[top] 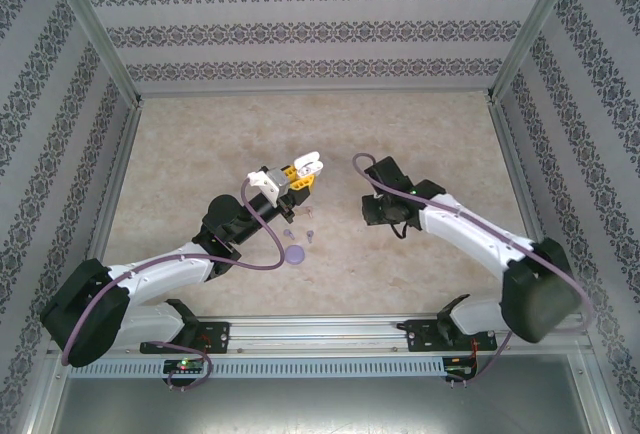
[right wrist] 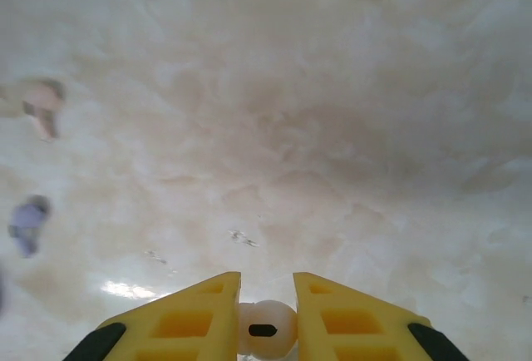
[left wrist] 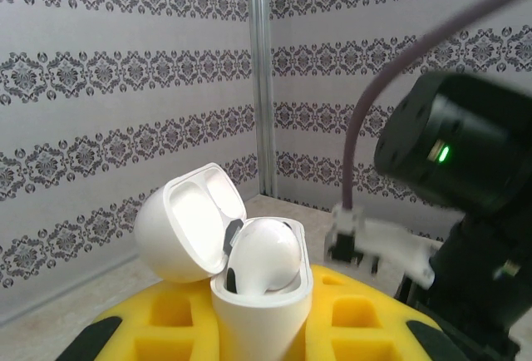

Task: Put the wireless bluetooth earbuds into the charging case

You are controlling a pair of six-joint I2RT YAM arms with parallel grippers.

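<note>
My left gripper (top: 300, 176) (left wrist: 262, 315) is shut on a white charging case (left wrist: 262, 299), held upright above the table with its lid (left wrist: 187, 220) swung open. One white earbud (left wrist: 266, 253) sits in the case. My right gripper (right wrist: 266, 282) (top: 383, 211) hangs low over the table to the right of the case, with its yellow fingers (right wrist: 191, 311) shut on a second white earbud (right wrist: 266, 329). A pinkish earbud (right wrist: 41, 105) and a purple earbud (right wrist: 27, 221) lie blurred on the table to the left in the right wrist view.
A round purple thing (top: 296, 254) lies on the marble-patterned table (top: 420, 134) below the left gripper, with small purple earbuds (top: 310, 237) beside it. Patterned walls and metal posts (top: 510, 54) enclose the table.
</note>
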